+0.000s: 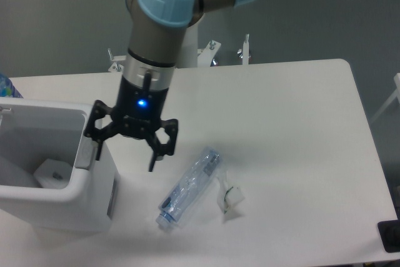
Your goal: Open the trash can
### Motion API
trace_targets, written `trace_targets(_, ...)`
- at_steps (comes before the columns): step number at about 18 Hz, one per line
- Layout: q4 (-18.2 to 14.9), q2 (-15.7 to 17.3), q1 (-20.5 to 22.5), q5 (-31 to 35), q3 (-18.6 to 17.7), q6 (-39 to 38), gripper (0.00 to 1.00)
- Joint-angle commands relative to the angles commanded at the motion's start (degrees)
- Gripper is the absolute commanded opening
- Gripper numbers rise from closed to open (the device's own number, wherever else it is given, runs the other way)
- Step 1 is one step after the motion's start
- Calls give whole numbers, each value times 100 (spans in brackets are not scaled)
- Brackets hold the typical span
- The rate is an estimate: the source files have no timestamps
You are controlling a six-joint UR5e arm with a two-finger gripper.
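I see my gripper (126,154) spread wide, holding nothing. Its left finger (99,149) hangs right at the middle of the bin's right side, by the rim; I cannot tell if it touches. The other finger is over bare table (300,129). The bin sits at the table's left edge, open, its white inside showing. A crushed bottle (187,187) lies right of it, apart. No writing is legible to me.

The trash can (94,201) is cropped at left.
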Motion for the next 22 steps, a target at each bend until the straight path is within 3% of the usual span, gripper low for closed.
trace_targets(4,0,-35,299,853,-114,746,100)
trace_targets(13,18,-588,1406,1126,-97,2546,100)
trace_targets(18,18,-1028,1636,1135,-97,4375,100)
trace_targets(22,18,-1028,1671,1565,-263,4782,100)
